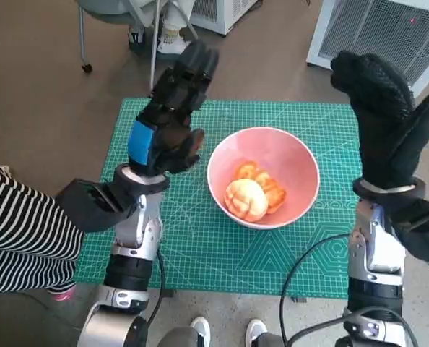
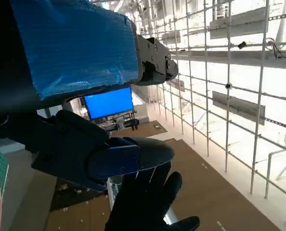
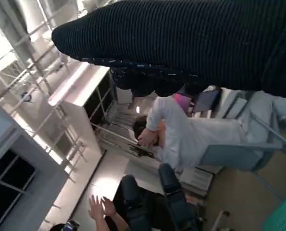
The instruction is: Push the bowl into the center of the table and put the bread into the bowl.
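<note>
Only the head view shows bread (image 1: 252, 194) inside the bowl (image 1: 294, 155).

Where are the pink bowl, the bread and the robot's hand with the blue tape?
pink bowl (image 1: 294, 155), head view, on its bare inner wall.
bread (image 1: 246, 199), head view, on the front roll's top.
left hand (image 1: 167, 123), head view, on the hand's middle.

left hand (image 1: 172, 119): raised, fingers extended, empty | right hand (image 1: 388, 123): raised, empty
</note>
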